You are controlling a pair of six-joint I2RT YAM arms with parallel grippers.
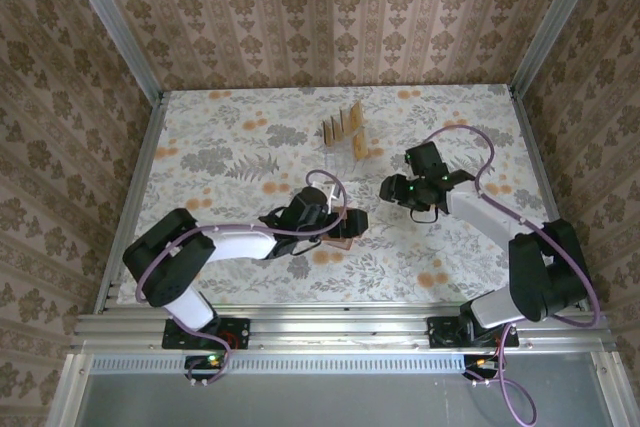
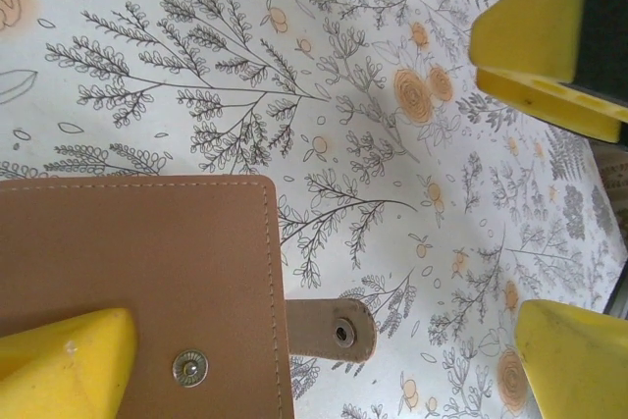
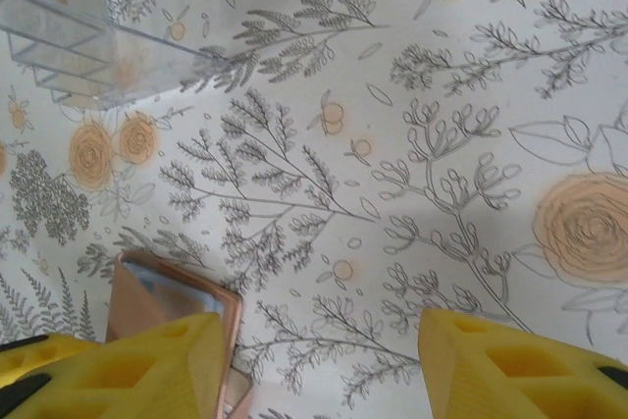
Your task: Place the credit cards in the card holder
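Observation:
The card holder (image 2: 137,272) is a reddish-brown wallet lying flat on the flowered cloth, its snap strap (image 2: 334,329) sticking out to the right. It also lies under the left arm's tip in the top view (image 1: 341,241). My left gripper (image 2: 314,370) is open, one finger (image 2: 64,365) over the wallet's near edge and the other over bare cloth. The right gripper (image 3: 324,370) is open just right of the wallet with nothing between its fingers; the wallet's corner with a clear pocket (image 3: 177,296) sits by its left finger. Several tan credit cards (image 1: 342,125) stand upright in a clear rack.
The clear rack (image 3: 88,41) stands beyond the right gripper, toward the back middle of the table. A yellow finger of the right gripper (image 2: 535,26) hangs close above and right of the wallet. Metal rails and patterned walls bound the table (image 1: 200,137).

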